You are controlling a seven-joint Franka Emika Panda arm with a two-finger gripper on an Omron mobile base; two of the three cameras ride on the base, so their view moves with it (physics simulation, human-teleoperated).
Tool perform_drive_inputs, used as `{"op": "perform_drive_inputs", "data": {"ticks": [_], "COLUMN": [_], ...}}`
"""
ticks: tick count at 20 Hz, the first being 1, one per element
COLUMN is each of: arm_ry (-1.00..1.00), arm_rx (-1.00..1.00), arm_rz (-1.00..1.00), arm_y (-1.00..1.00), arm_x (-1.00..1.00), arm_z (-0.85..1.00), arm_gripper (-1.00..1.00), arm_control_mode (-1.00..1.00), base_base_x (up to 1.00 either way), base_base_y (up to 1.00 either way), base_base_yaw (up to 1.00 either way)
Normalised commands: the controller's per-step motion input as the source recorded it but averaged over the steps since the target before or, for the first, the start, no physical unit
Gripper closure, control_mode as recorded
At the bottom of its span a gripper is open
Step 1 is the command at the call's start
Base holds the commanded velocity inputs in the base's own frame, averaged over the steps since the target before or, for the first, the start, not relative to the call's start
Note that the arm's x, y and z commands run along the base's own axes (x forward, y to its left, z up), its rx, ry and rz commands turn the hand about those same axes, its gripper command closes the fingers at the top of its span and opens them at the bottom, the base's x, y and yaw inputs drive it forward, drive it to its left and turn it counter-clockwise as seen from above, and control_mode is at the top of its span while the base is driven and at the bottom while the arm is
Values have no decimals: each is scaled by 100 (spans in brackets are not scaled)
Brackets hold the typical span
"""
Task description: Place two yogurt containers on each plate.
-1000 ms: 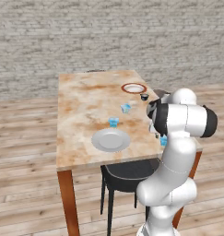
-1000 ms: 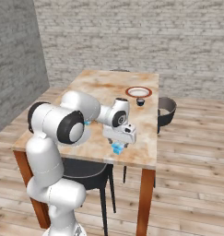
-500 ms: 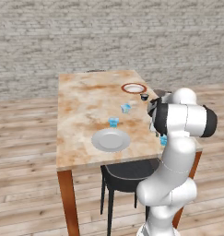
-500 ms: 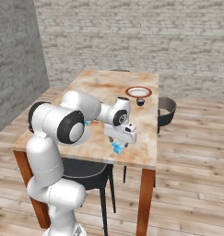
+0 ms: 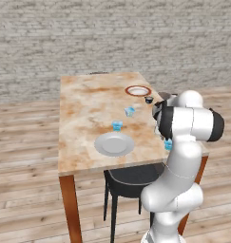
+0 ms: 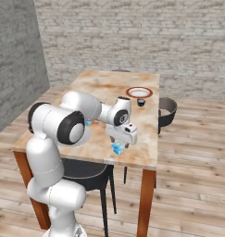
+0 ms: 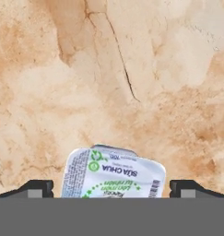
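My gripper [image 7: 112, 190] is open and hangs low over the table, its fingertips [image 7: 38, 188] on either side of one yogurt container [image 7: 112, 174] with a printed pale lid. That container [image 6: 117, 148] stands near the table's near right edge, just under the gripper [image 6: 119, 143]. It also peeks out beside my forearm as a small blue cup [image 5: 168, 144]. Two more yogurt containers [image 5: 117, 126] [image 5: 130, 111] stand mid-table. The plain grey plate [image 5: 114, 144] lies near the front edge. The rimmed plate [image 5: 138, 90] [image 6: 140, 92] lies at the far right.
A small dark yogurt container sits just in front of the rimmed plate. A dark chair [image 5: 133, 178] is tucked under the table's near side, and another chair [image 6: 167, 111] stands at its right side. Wood floor surrounds the table.
The hand has shifted only very slightly over the yogurt container near the table's edge. The cups and plates have stayed put.
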Motion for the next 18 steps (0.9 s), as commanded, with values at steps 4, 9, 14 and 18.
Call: {"op": "perform_drive_inputs", "data": {"ticks": [4, 9, 14, 18], "arm_ry": [3, 0, 0, 0], "arm_rx": [-10, -4, 0, 0], "arm_rz": [-13, -14, -16, -13], "arm_y": [9, 2, 0, 0], "arm_x": [0, 0, 0, 0], "arm_z": [23, -7, -17, 0], "arm_gripper": [-100, -100, -100, -100], "arm_control_mode": [-100, -100, -100, -100], "base_base_x": [0, 0, 0, 0], "base_base_y": [0, 0, 0, 0], "base_base_yaw": [0, 0, 0, 0]}}
